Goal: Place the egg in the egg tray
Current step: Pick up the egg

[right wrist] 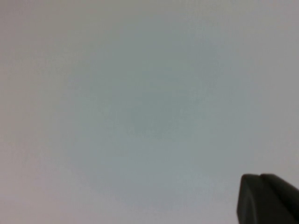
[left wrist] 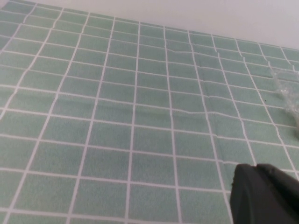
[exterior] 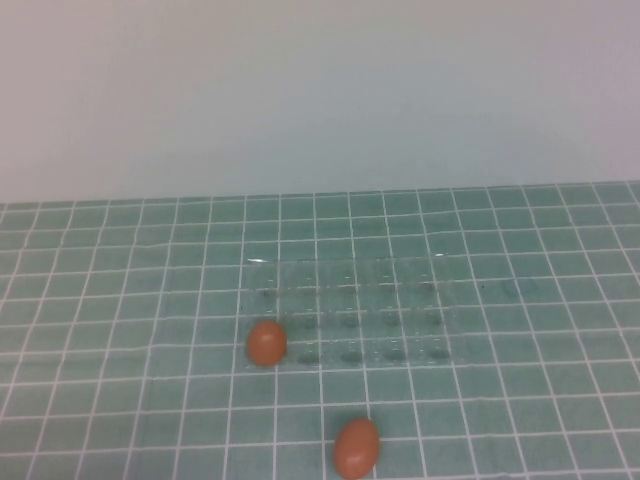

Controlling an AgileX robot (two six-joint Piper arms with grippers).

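Two orange-brown eggs that look alike lie on the green tiled tabletop in the high view. One egg (exterior: 266, 342) sits in the near left cup of the clear egg tray (exterior: 350, 272). The other egg (exterior: 356, 447) lies nearer, apart from the tray. The tray's other cups show nothing in them. Neither arm shows in the high view. My left gripper (left wrist: 259, 169) appears as a dark tip low over bare tiles, its fingers together, holding nothing; an edge of the tray (left wrist: 286, 89) shows far off. My right gripper (right wrist: 259, 177) is a dark tip against a blank pale wall, fingers together.
The tabletop (exterior: 120, 300) is covered with a green mat with a white grid. A plain pale wall (exterior: 320, 90) rises behind its far edge.
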